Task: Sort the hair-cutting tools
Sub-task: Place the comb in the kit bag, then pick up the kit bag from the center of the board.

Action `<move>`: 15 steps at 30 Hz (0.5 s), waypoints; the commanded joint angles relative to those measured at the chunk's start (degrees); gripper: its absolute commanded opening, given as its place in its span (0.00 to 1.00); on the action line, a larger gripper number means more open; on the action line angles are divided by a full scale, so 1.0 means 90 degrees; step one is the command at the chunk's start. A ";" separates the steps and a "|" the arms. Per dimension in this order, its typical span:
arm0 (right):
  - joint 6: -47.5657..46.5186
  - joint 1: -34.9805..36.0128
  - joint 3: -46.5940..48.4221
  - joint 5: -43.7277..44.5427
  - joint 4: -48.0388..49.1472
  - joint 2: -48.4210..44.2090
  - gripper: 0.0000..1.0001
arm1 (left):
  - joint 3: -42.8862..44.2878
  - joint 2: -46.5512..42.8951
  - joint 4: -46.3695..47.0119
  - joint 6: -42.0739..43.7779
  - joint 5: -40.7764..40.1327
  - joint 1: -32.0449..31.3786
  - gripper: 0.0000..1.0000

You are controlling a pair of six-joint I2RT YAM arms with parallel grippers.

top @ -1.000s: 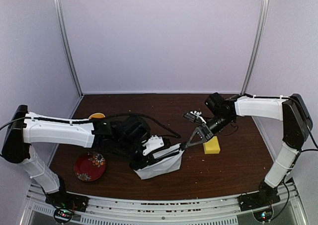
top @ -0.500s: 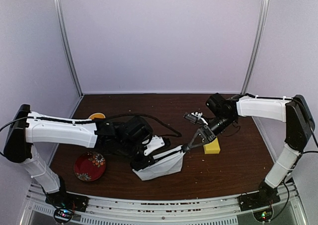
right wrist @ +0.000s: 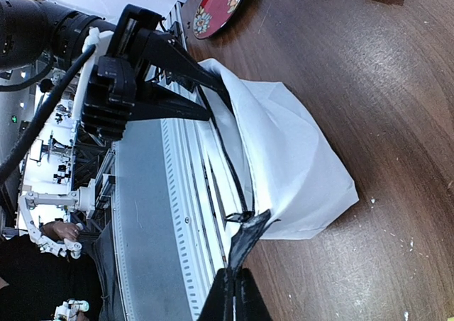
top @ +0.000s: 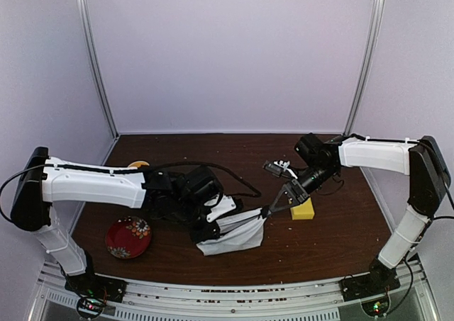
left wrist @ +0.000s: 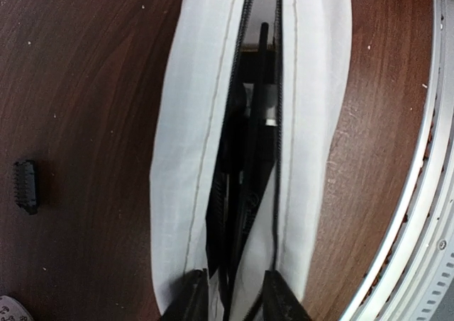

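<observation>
The white pouch (top: 237,234) lies near the table's front with its black zipper open. Inside the white pouch (left wrist: 184,158) lie several hair-cutting tools (left wrist: 248,165), black and slim, one with a silver part. A small black square piece (left wrist: 26,186) lies on the wood beside it. My left gripper (left wrist: 234,301) is at the pouch's near end, its fingers (left wrist: 190,297) apart on either side of the opening; it is open. My right gripper (right wrist: 236,293) is shut on the black pull tab (right wrist: 248,239) at the pouch's other end. The left gripper (top: 206,230) and right gripper (top: 273,209) face each other.
A yellow sponge block (top: 303,209) sits just right of the right gripper. A red patterned plate (top: 128,237) lies at the front left, with an orange object (top: 139,165) behind the left arm. A small black-and-white camera sits on the right arm. The table's metal front rail (left wrist: 418,193) runs close to the pouch.
My left gripper's jaws have parted from shut and the arm has edged right. The right gripper still pinches the pull tab, nearly in place.
</observation>
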 commanded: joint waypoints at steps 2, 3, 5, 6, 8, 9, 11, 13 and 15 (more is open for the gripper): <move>-0.0120 -0.0018 -0.0043 -0.0004 0.0055 -0.0168 0.00 | 0.0254 -0.0474 -0.0180 -0.0287 -0.0426 -0.0059 0.37; -0.0126 -0.0018 -0.0033 -0.0008 0.0058 -0.0163 0.00 | 0.0251 -0.0588 -0.0200 -0.0434 -0.0613 -0.0059 0.38; -0.0130 -0.0018 -0.0021 -0.0008 0.0053 -0.0151 0.00 | 0.0232 -0.0825 -0.0258 -0.0674 -0.0937 -0.0058 0.41; -0.0141 -0.0023 -0.0014 -0.0003 0.0056 -0.0143 0.00 | 0.0231 -0.0957 -0.0305 -0.0860 -0.1120 -0.0059 0.41; -0.0169 -0.0018 -0.0008 0.0023 0.0029 -0.0142 0.00 | 0.0196 -0.1257 -0.0396 -0.1281 -0.1355 -0.0045 0.43; -0.0182 -0.0017 -0.0017 0.0030 0.0028 -0.0139 0.00 | 0.0163 -0.1416 -0.0469 -0.1576 -0.1414 -0.0028 0.44; -0.0194 -0.0018 -0.0008 0.0048 0.0024 -0.0150 0.00 | 0.0037 -0.1757 -0.0642 -0.2320 -0.1446 0.0048 0.44; -0.0209 -0.0018 -0.0002 0.0085 0.0015 -0.0155 0.00 | -0.0228 -0.2101 -0.0915 -0.3665 -0.1526 0.0247 0.44; -0.0271 -0.0018 0.0037 0.0147 -0.0043 -0.0171 0.00 | -0.0891 -0.2596 -0.0296 -0.4687 -0.1068 0.0338 0.44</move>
